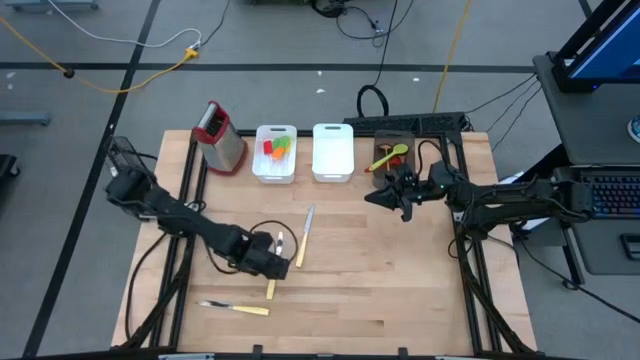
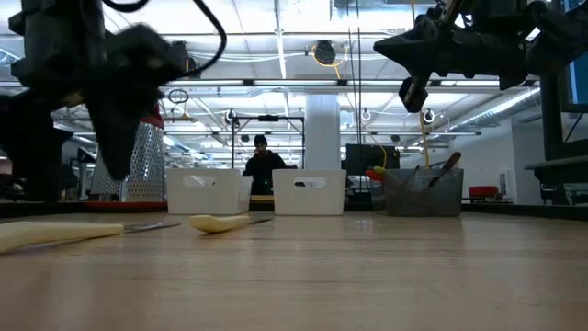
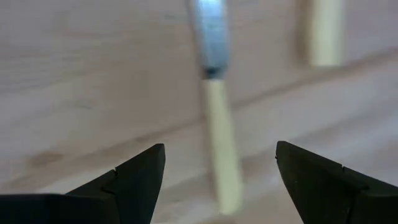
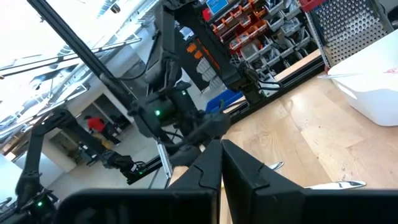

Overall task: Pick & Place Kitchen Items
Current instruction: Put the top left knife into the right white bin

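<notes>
Left gripper [image 1: 277, 266]: fingers spread wide, holding nothing, poised over a cream-handled knife [image 3: 219, 146] well in front of the white bins; judged lined up to straddle the handle for a pick.
Right gripper [image 1: 385, 195]: fingers closed together, empty, raised just in front of the dark bin [image 1: 393, 148]; judged parked clear.
Remaining knives: one [image 1: 304, 236] just beside the left gripper on the bin side, another [image 1: 236, 308] nearer the front edge than the left gripper; judged awaiting collection.
Left white bin [image 1: 275, 176]: holds red, green and orange utensils.
Second white bin [image 1: 333, 152]: no contents seen.
Dark bin: holds a green spoon [image 1: 389, 157].
Grater [image 1: 220, 138]: stands left of the white bins.
Writing: none legible.
</notes>
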You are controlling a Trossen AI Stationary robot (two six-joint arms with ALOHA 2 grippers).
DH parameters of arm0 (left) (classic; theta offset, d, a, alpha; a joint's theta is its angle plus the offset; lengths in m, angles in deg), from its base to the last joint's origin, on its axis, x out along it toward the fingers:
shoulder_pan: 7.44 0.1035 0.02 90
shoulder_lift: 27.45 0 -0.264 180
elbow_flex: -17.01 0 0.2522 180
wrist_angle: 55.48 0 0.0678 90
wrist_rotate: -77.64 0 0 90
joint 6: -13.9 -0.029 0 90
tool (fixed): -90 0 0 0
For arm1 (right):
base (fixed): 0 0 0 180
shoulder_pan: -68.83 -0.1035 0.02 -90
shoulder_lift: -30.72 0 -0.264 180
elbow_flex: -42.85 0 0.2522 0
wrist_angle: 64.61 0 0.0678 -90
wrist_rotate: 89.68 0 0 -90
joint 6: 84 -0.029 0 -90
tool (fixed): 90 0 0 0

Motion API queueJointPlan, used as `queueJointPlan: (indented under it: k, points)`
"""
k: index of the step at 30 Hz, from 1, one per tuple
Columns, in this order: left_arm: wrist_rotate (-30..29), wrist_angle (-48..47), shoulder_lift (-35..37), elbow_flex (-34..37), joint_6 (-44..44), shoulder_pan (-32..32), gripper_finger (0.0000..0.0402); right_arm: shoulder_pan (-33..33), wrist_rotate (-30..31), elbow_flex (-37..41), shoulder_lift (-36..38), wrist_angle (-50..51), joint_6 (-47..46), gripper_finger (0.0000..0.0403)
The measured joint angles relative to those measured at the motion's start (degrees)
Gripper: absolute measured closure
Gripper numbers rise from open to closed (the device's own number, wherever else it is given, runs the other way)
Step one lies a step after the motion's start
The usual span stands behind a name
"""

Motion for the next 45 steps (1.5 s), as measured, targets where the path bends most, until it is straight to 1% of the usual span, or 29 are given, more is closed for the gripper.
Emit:
queueJointPlan:
  k: [1, 3, 5, 10, 17, 25, 28, 35, 42, 44, 45]
  points:
    - [0.3, -2.1, -1.2, -1.2, -0.1, 0.2, 0.0092, 0.0, 0.0, 0.0, 0.0, 0.1, 0.0, 0.0399]
    - [1.1, -3.1, -3.2, -2.2, -1.2, 0.3, 0.0092, 0.0, 0.0, 0.0, 0.0, 0.2, 0.0, 0.0399]
    - [1.8, -1.5, -4.7, -2.6, -2.1, 0.5, 0.0092, 0.0, 0.0, 0.0, 0.0, 0.2, 0.2, 0.0399]
    - [1.4, 2.8, -6.6, -2.8, -1.9, 0.5, 0.0092, 0.0, 0.0, 0.0, 0.0, 0.4, 0.0, 0.0399]
    - [1.7, 3.1, -8.8, -2.7, 3.0, 0.4, 0.0092, 0.0, 0.0, 0.0, 0.0, 0.4, 0.0, 0.0399]
    - [4.7, 3.0, -11.9, -2.9, 1.0, 0.5, 0.0097, 0.0, 0.0, 0.0, 0.0, 1.1, 0.0, 0.0399]
    - [5.3, 2.4, -12.1, -2.9, 1.0, 0.5, 0.0128, 0.0, 0.0, 0.0, 0.0, 1.2, 0.0, 0.0399]
    - [6.2, 1.3, -12.1, -2.7, -1.9, 0.3, 0.0249, 0.0, 0.0, 0.0, 0.0, 1.2, 0.0, 0.0399]
    - [6.7, 0.1, -12.1, -2.8, -1.7, 0.2, 0.0346, 0.0, 0.0, 0.0, 0.0, 1.2, 0.0, 0.0399]
    - [6.6, 0.1, -12.1, -2.8, -2.0, 0.2, 0.0365, 0.0, 0.0, 0.0, 0.0, 1.3, 0.0, 0.0399]
    - [6.2, 0.1, -12.1, -2.8, -2.3, 0.2, 0.0365, 0.0, 0.0, 0.0, 0.0, 1.3, 0.0, 0.0399]
